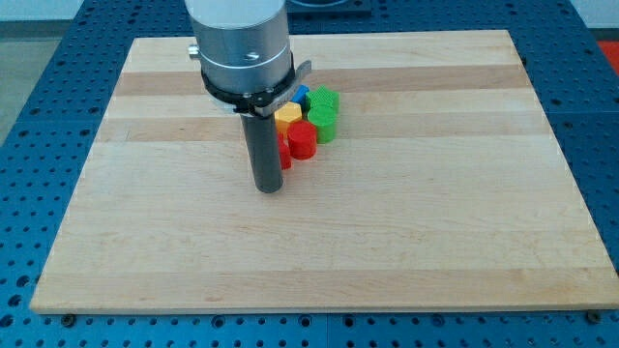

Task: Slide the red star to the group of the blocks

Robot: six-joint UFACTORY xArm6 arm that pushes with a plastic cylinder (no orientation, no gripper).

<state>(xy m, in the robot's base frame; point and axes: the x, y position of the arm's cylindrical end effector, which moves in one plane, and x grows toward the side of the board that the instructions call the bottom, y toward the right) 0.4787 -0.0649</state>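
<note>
My tip (268, 188) rests on the wooden board (435, 242), touching the left side of what seems the small red star block (284, 152), mostly hidden behind the rod, already beside the red cylinder block (303, 141) in the cluster.

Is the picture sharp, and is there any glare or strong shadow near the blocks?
Camera view: evenly lit and sharp, with no glare on the wooden board. Only soft shadow lies beside my tip. The rod hides part of a red block at the cluster's left.
</note>
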